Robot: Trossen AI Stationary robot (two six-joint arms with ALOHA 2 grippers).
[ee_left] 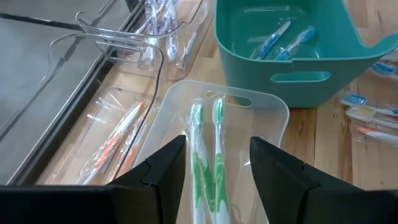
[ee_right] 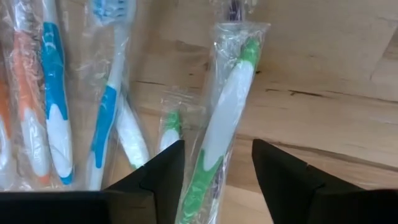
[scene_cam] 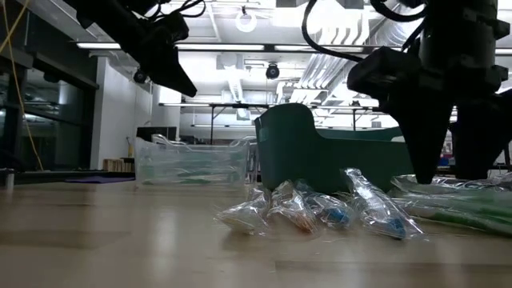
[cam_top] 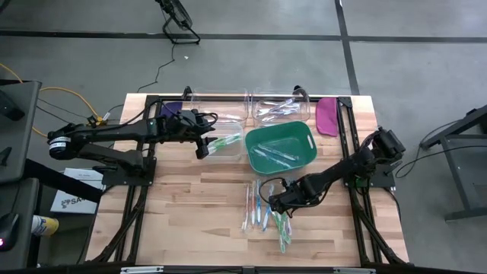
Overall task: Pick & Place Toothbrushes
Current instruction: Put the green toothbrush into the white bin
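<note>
Wood table [cam_top: 190, 205] — right wrist shows green toothbrush [ee_right: 217, 124] wrapped.

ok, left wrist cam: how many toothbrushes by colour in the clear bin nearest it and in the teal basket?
green toothbrushes, in the clear bin: 2
blue toothbrushes, in the teal basket: 2 in view
Total: 4

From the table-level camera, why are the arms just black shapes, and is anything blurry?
Low view: bright ceiling lights behind leave both arms silhouetted; the nearest tabletop is soft. Right wrist view: the wrapper glints, and the near fingers are blurred.
</note>
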